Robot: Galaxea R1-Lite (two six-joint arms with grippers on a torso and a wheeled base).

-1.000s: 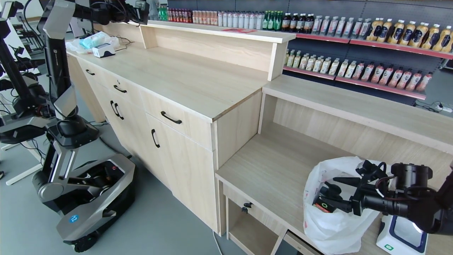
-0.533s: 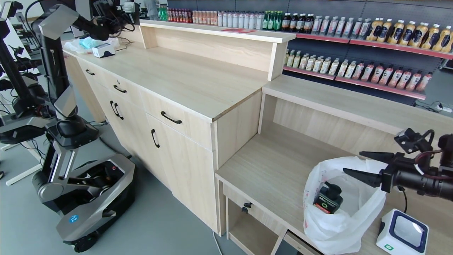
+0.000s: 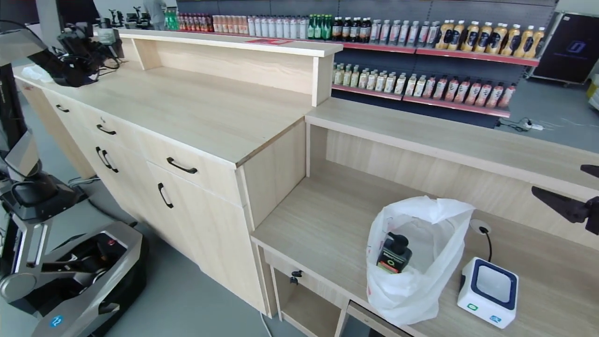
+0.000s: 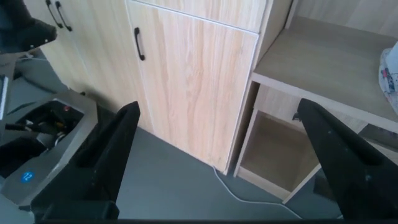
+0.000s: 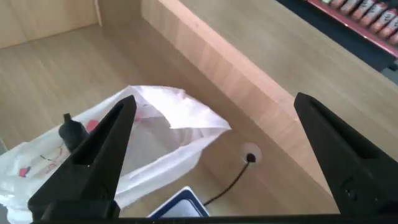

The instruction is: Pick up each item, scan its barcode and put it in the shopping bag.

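A white shopping bag (image 3: 408,299) stands open on the low counter (image 3: 327,220). Inside it a black pump bottle (image 3: 394,256) stands upright. The white barcode scanner (image 3: 489,289) sits just right of the bag. My right gripper (image 3: 558,178) hangs open and empty above the counter, up and to the right of the bag. From the right wrist, the gripper (image 5: 214,143) looks down on the bag (image 5: 161,118), the bottle's pump (image 5: 69,132) and the scanner's corner (image 5: 181,206). My left gripper (image 4: 217,137) is open and empty over the floor, in front of the cabinet.
A tall cabinet (image 3: 196,154) with drawers and doors adjoins the low counter on the left. Another robot (image 3: 61,276) stands on the floor beside it, its arm over the high worktop. Shelves of bottles (image 3: 412,42) line the back. A cable hole (image 3: 480,227) lies behind the scanner.
My right gripper let go of the black bottle in the bag, rose out and drew back to the right. The head camera turned, shifting the whole picture left.
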